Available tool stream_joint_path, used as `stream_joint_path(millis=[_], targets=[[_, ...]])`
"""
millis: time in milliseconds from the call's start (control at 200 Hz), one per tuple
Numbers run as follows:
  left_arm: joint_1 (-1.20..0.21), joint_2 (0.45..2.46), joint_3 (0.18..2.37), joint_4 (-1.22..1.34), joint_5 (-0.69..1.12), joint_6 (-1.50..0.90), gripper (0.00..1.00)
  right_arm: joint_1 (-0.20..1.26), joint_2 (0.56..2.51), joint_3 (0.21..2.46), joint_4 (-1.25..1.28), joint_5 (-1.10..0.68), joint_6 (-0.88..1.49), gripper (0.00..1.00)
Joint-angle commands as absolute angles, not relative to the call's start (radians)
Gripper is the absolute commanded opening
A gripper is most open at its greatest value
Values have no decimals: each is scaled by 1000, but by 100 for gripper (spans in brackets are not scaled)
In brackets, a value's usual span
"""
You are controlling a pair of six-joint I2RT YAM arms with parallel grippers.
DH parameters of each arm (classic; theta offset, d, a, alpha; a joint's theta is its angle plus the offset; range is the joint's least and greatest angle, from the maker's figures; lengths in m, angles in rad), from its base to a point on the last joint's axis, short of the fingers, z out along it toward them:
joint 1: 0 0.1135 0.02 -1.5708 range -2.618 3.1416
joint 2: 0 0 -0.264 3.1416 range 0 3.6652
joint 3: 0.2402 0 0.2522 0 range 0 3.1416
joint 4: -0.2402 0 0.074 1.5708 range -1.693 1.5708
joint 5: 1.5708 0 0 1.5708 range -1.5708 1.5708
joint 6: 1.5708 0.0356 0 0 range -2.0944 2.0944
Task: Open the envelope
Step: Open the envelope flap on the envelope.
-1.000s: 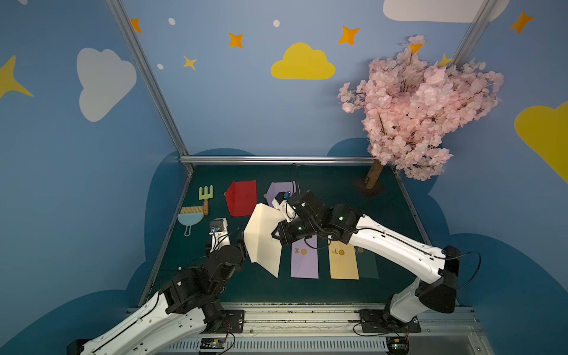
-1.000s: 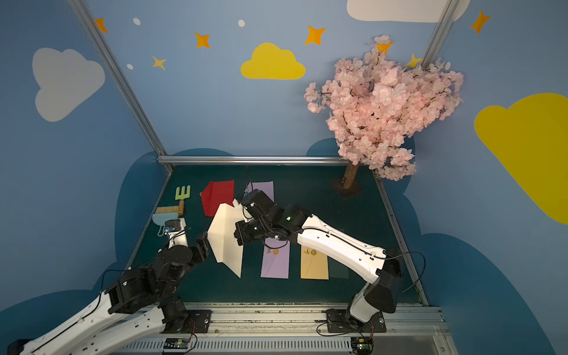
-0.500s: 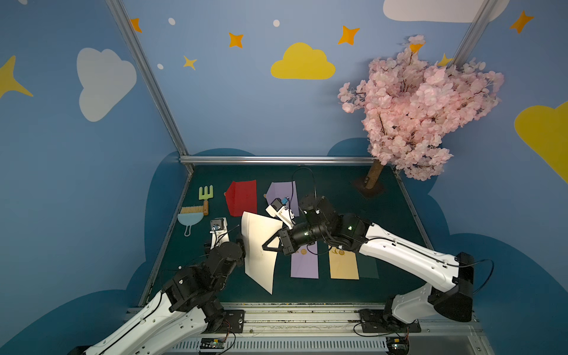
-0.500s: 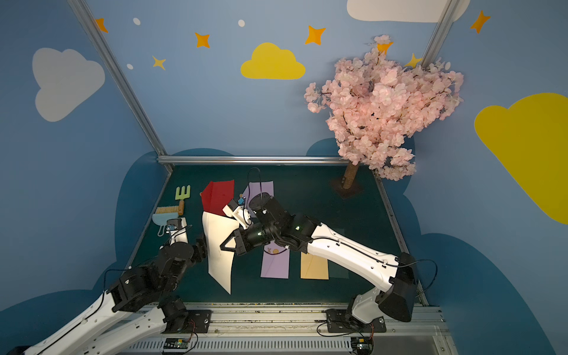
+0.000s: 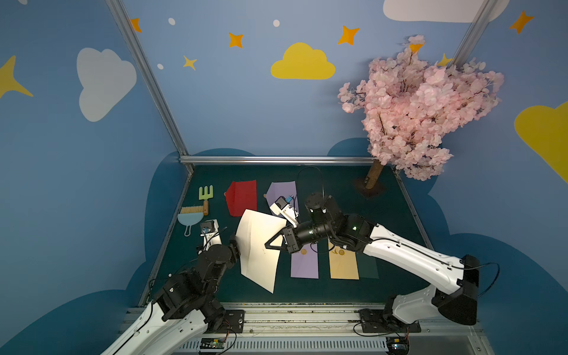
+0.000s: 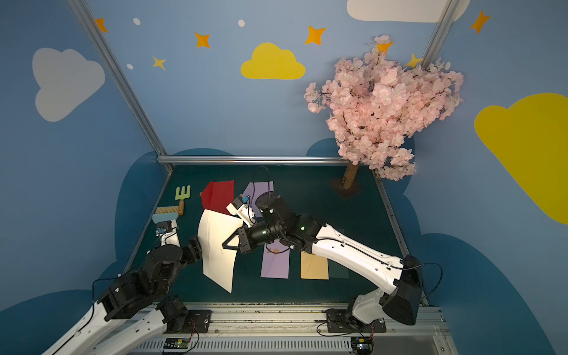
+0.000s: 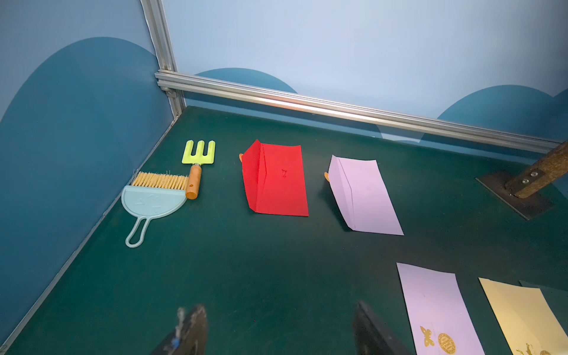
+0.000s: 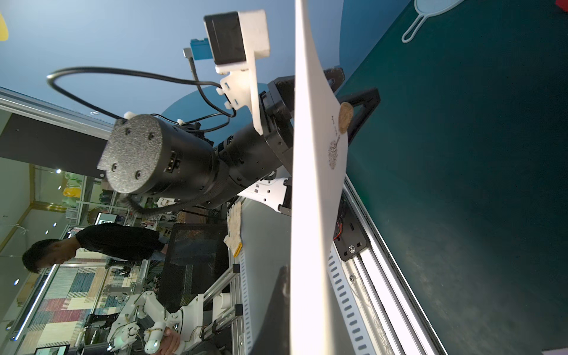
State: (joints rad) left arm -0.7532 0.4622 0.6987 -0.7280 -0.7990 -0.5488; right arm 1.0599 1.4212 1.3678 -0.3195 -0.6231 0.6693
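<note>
Two black-and-white robot arms are reaching over a dark green desk (image 5: 338, 196) inside a blue booth w/ painted clouds & stars. The right gripper (image 5: 271, 244) is pinching a large white paper envelope (image 5: 259, 255), its jaws closed tight on the envelope's right side near the middle. It is holding the envelope up off the desk over the front-left area, tilted, w/ one corner pointing down toward the front rail. In the right wrist view the envelope is showing almost edge-on, w/ a round gold seal (image 8: 345, 117) sitting at its rim; can't tell whether the flap is open. The left gripper (image 5: 234, 245) is hovering just beside the envelope's left edge. In the left wrist view its fingers (image 7: 194, 325) are standing wide apart w/ only bare desk between them, gripping nothing. Lying flat toward the back are a red envelope (image 5: 241, 198) & a lilac envelope (image 5: 280, 190), each w/ its flap lifted. Nearer the front are a 2nd lilac envelope w/ gold seal (image 5: 305, 266) & a pale yellow envelope (image 5: 343, 265), side by side, apart. By the left wall are lying a lime-green toy fork w/ wooden handle (image 5: 205, 196) & a light-blue hand brush (image 5: 190, 217). A pink blossom tree (image 5: 421, 104) is standing at the back right corner.
</note>
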Motion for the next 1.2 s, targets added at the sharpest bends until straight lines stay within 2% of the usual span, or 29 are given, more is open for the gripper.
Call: stream_joint_path(millis=[0,100,295,561,896,981,1196], targets=[[-722,468,687,-745,-759,-528,76,1036,1363,1348,-320,-678,648,0],[-681,496,673,-704,-705,-523,76,1016,1342,1324,-277,-736,668,0],[-614,552,651,-627,-605,-519,76,1005,1331,1236,-10,-844,802,0],[-556,579,670,-589,-536,-495,76,976,1360,1219,105,-885,876,0],[-461,598,641,-550,-399,-505,76,905,1365,1114,537,-972,1165,0],[-451,592,645,-552,-399,-507,76,889,1366,1120,472,-974,1133,0],[-447,515,671,-583,-401,-497,76,814,1336,1196,-19,-889,836,0]])
